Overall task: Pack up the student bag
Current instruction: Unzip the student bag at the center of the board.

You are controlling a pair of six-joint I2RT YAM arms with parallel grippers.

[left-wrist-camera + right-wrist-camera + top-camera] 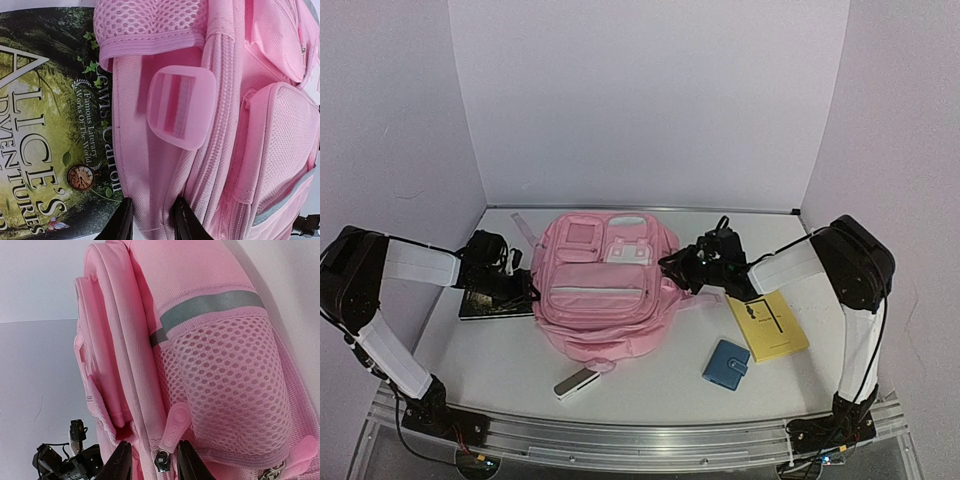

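Top external: soft pink student bag [603,300]

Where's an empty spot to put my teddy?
Front left, between the book, the student bag and the near edge. Also the front strip between the small white item and the blue wallet. Crowded right of the bag: yellow booklet, wallet.

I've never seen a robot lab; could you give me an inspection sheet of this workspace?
Surface: white table.
Job's things: pink student bag lying at centre.
Clutter: Alice's Adventures book left; yellow booklet and blue wallet right; white-and-black case in front.
Grippers: left gripper straddles the bag's side fabric; right gripper straddles a zip pull; grip unclear.
Cables: thin wires at the arm bases.
Surroundings: plain white walls.
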